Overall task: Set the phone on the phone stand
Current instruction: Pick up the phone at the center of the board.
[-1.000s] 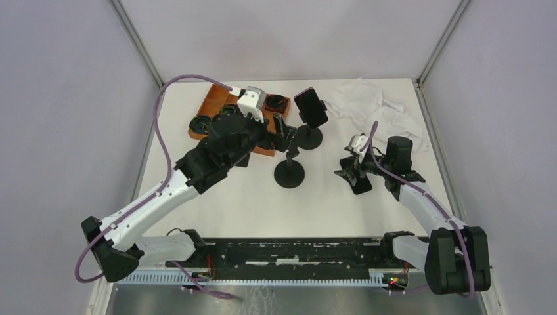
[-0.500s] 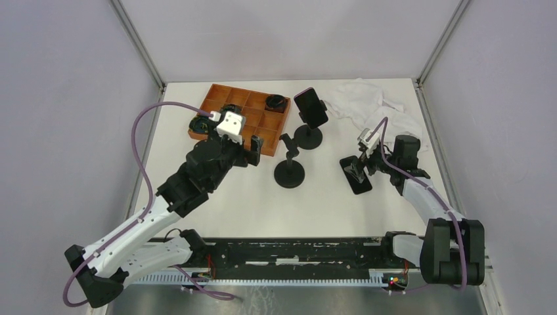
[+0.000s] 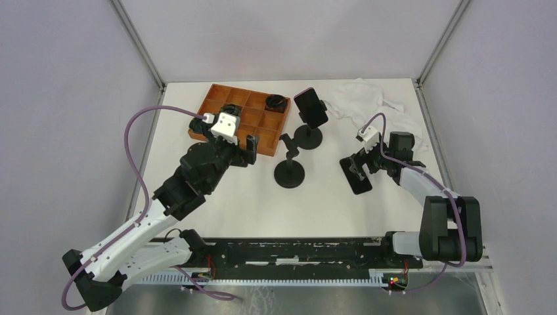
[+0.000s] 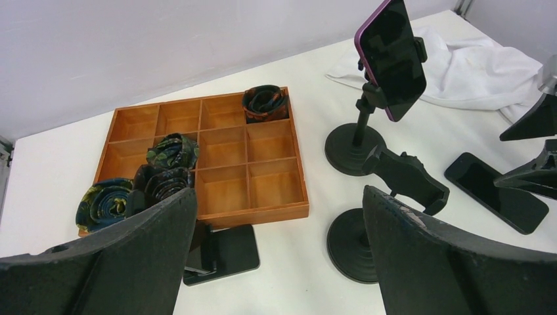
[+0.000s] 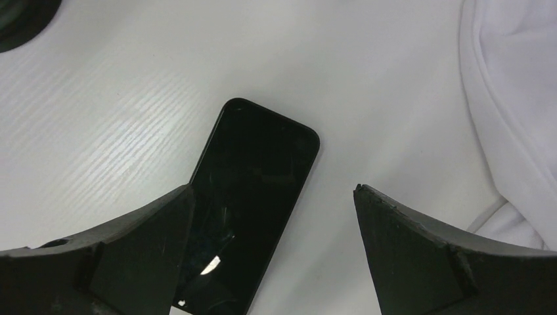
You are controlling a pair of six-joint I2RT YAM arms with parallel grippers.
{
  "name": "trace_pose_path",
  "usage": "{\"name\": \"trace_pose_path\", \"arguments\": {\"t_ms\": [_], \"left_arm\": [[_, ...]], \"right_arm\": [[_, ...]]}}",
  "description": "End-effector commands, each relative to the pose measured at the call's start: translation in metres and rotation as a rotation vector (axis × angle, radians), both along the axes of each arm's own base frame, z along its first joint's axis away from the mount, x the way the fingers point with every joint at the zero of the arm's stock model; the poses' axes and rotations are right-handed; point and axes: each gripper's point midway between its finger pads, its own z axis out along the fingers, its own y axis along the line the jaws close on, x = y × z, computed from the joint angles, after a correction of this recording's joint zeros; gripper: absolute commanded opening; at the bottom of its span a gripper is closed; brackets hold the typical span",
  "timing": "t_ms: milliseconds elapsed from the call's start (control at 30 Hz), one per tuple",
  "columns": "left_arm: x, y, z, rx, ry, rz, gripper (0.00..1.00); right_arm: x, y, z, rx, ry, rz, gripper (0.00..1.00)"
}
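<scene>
White tabletop [image 3: 249, 197] fills the overhead view. We see a flat black phone [image 3: 362, 185] lying face up on it at the right. The right gripper [image 3: 356, 168] is just above the phone, its fingers spread wide and holding nothing. Left of the phone stands an empty black round-based phone stand [image 3: 289, 174]. Behind that, a second black stand [image 3: 308, 137] carries a purple-edged phone [image 3: 311, 107]. A crumpled white cloth [image 3: 368, 105] lies at the far right. The left gripper [image 3: 244, 151], also spread wide and empty, hovers over the near edge of an orange-brown wooden compartment tray [image 3: 213, 92].

From the left wrist, we see dark patterned fabric rolls [image 4: 172, 149] sitting in several tray compartments. A flat black slab [image 4: 223, 252] lies just in front of the tray.

From the right wrist, we see the flat phone on the table between the two black fingers [image 5: 131, 256]. One finger overlaps the phone's lower corner; we cannot tell whether it touches.
</scene>
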Motion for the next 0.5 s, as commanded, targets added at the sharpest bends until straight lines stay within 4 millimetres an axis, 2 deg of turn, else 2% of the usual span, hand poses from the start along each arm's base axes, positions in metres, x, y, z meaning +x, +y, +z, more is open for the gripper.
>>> {"name": "trace_pose_path", "arguments": {"t_ms": [0, 67, 100, 467], "left_arm": [[0.005, 0.002, 0.007, 0.013, -0.037, 0.011, 1.00], [0.005, 0.001, 0.005, 0.016, -0.033, 0.007, 1.00], [0.005, 0.001, 0.004, 0.019, -0.031, 0.007, 1.00], [0.009, 0.002, 0.000, 0.032, -0.024, 0.017, 1.00]], "right_arm": [[0.013, -0.006, -0.002, -0.048, 0.023, -0.053, 0.98], [0.014, -0.007, -0.006, -0.058, 0.040, -0.064, 0.98], [0.013, 0.001, -0.007, -0.066, 0.045, -0.048, 0.98], [0.011, 0.005, -0.026, -0.085, 0.179, -0.100, 0.98]]}}
